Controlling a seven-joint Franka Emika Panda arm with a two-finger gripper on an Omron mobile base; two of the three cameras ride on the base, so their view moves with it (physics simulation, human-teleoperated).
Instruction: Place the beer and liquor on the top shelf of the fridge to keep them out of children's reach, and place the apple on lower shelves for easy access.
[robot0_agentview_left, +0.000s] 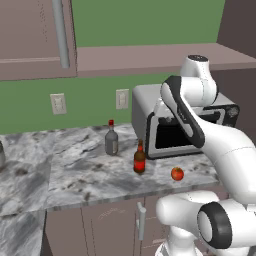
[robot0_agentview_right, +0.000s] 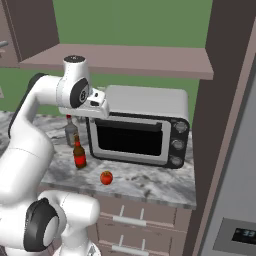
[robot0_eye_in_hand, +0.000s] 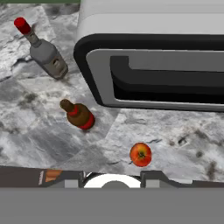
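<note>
On the marble counter (robot0_eye_in_hand: 39, 131), the apple (robot0_eye_in_hand: 141, 154) is sitting nearest below the hand, by the front edge; jaw state unclear.

Green wall (robot0_agentview_left: 145, 22), marble counter (robot0_agentview_left: 75, 170), brown cabinets (robot0_agentview_left: 30, 37)

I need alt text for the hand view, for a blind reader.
Seen from above on a marble counter: a red apple nearest, a brown beer bottle beyond it, a grey red-capped liquor bottle farther, beside a grey microwave.
</note>
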